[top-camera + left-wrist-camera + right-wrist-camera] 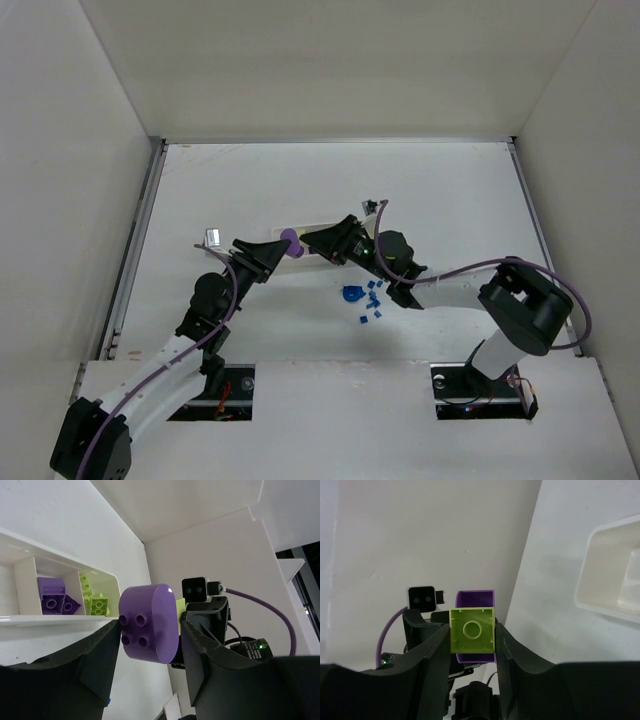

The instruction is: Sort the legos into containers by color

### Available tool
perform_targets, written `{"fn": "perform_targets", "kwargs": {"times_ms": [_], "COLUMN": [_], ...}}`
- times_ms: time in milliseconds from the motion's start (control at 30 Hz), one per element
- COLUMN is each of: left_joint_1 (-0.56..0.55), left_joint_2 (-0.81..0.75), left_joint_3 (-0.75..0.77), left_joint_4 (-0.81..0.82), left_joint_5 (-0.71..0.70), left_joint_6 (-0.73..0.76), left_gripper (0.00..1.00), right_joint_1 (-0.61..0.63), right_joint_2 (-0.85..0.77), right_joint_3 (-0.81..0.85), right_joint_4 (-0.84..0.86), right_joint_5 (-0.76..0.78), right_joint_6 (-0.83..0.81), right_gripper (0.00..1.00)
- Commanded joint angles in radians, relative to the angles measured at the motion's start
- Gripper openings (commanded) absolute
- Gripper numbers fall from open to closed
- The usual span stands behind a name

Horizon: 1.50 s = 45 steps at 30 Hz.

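**Two arms face each other at mid-frame, the right one gripping a brick, the left one open around another.**

Top view: the left gripper (283,250) and right gripper (315,245) sit tip to tip at the centre over the white tray (315,221), which they largely hide. The purple brick (290,239) shows between them. Small blue bricks (371,297) lie scattered on the table (250,180) just right of centre and lower.

Left wrist view: the left fingers are open around the purple brick, its four studs facing lower left. At upper left, the tray holds purple bricks (55,599) in one compartment and lime-yellow bricks (95,600) in the end one beside it.

Right wrist view: the right fingers pinch a lime-yellow brick (472,630) at centre (hollow underside toward the lens), with the purple brick directly behind it. A tray corner shows at upper right.
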Motion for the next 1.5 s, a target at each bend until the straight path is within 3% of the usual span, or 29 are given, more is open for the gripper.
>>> {"fn": "perform_targets", "kwargs": {"times_ms": [0, 300, 567, 867, 967, 1067, 1200, 1267, 1467], "left_joint_1": [-0.004, -0.003, 0.005, 0.081, 0.126, 0.117, 0.042, -0.001, -0.122], "left_joint_2": [0.002, 0.029, 0.019, -0.064, -0.093, -0.049, 0.025, 0.060, 0.225], "left_joint_3": [0.001, -0.009, 0.019, 0.008, 0.002, 0.025, 0.069, 0.102, 0.206], "left_joint_4": [0.139, 0.160, 0.150, 0.036, -0.017, -0.033, -0.036, -0.036, -0.039], "left_joint_5": [0.038, 0.038, 0.055, 0.109, 0.126, 0.143, 0.092, 0.057, -0.037], "left_joint_6": [-0.033, -0.041, -0.024, -0.006, 0.001, 0.037, 0.103, 0.151, 0.278], "left_gripper": [0.46, 0.53, 0.25, 0.18, 0.19, 0.19, 0.19, 0.20, 0.21], "right_joint_1": [0.019, 0.019, 0.015, -0.128, -0.211, -0.269, -0.227, -0.191, -0.183], "right_joint_2": [0.049, 0.079, 0.080, -0.088, -0.189, -0.274, -0.331, -0.305, -0.211], "right_joint_3": [-0.003, -0.007, -0.038, -0.208, -0.270, -0.233, -0.104, -0.044, 0.031], "right_joint_4": [0.199, 0.264, 0.261, 0.215, 0.081, -0.226, -0.619, -0.697, -0.719], "right_joint_5": [-0.037, -0.051, -0.044, -0.077, -0.075, -0.026, 0.303, 0.423, 0.453], "right_joint_6": [0.111, 0.155, 0.152, 0.074, -0.013, -0.189, -0.472, -0.567, -0.649], "right_gripper": [0.30, 0.30, 0.30, 0.30, 0.30, 0.30, 0.32, 0.33, 0.34]}}
